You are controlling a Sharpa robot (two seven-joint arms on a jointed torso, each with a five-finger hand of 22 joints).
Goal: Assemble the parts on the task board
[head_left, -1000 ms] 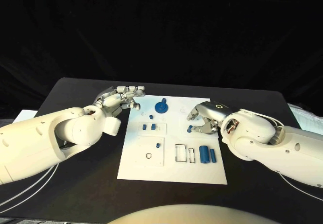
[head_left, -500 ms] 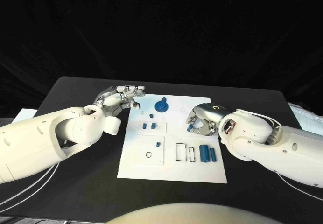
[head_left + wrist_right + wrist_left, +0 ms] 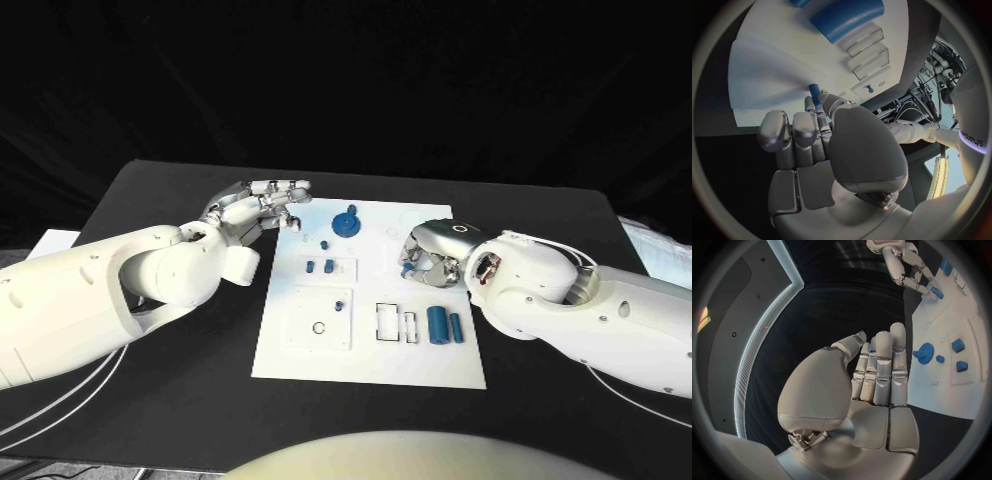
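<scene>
On the white task board in the middle of the black bench, the right hand pinched a small blue peg; lowering it upright would suit. The left hand hovered, fingers straight and together, holding nothing

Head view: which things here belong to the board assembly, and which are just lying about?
Job:
task board
blue gear
two blue cylinders
small blue peg pinched in the right hand
left hand, empty

Lying about:
black table
white sheet at the table's edge
</scene>
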